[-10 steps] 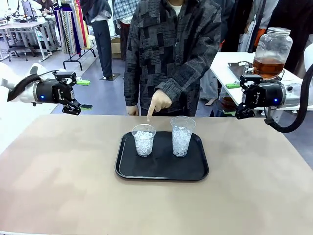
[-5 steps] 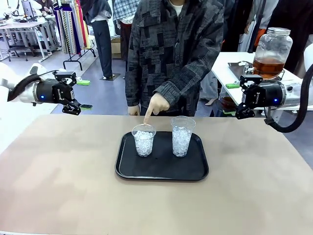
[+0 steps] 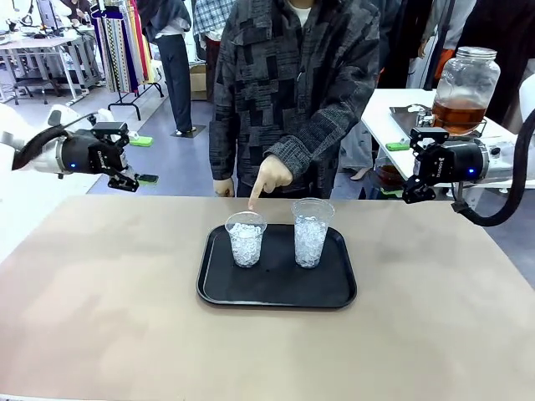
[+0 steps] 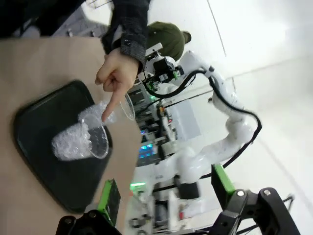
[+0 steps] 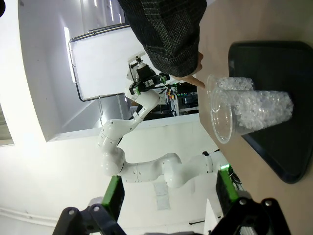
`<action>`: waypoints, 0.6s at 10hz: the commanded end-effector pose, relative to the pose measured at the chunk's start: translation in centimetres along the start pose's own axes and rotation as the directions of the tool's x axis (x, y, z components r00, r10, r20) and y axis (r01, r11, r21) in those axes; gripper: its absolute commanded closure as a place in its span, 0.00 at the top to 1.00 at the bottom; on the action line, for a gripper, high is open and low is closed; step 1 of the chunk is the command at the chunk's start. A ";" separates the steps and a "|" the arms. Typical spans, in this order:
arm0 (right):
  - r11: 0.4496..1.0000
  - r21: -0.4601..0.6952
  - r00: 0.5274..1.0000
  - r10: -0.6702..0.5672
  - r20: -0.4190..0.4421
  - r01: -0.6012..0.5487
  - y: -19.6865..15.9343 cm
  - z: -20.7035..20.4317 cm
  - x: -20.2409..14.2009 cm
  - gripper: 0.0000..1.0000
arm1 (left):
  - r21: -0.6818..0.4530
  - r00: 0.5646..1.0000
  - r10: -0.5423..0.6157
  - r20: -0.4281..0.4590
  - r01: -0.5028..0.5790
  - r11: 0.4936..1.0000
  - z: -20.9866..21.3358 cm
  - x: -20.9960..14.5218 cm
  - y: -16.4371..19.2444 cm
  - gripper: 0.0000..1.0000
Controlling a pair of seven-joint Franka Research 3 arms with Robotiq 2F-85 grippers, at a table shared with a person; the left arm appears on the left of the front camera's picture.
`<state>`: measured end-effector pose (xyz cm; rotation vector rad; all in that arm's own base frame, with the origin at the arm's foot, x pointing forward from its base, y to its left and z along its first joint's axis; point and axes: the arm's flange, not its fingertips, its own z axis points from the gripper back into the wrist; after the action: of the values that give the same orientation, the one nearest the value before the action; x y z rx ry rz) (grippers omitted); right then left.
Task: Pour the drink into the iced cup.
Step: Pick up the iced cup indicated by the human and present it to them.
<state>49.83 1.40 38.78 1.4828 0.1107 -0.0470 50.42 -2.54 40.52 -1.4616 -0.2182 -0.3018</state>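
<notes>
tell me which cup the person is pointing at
The shorter cup, on the robot's left side of the tray: the person's finger hangs just over its rim. The taller cup stands to its right.

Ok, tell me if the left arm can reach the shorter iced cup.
Probably, but not cleanly: bare table lies between the open left end effector and the shorter cup on the tray, yet the person's hand points down right at its rim.

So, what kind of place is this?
Probably a robotics lab, not a café: a white left arm and right arm flank the table, and a clothes rack and a worktable stand behind.
</notes>
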 end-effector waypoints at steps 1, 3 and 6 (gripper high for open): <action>1.000 0.002 1.000 0.008 0.002 -0.008 0.1 0.1 0.0 1.00 | 0.004 0.960 -0.278 -0.022 0.278 0.961 -0.1 -0.5 1.3 1.00; 1.000 0.002 1.000 0.008 0.002 -0.008 0.1 0.1 0.0 1.00 | 0.024 0.904 -0.424 -0.049 0.425 0.905 0.0 -1.4 1.9 1.00; 1.000 0.002 1.000 0.008 0.002 -0.008 0.1 0.1 0.0 1.00 | 0.015 0.905 -0.423 -0.054 0.424 0.906 0.0 -0.9 1.3 1.00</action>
<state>49.83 1.40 38.78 1.4828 0.1107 -0.0471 49.93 -2.24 38.70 -1.3506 -0.4964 -0.6929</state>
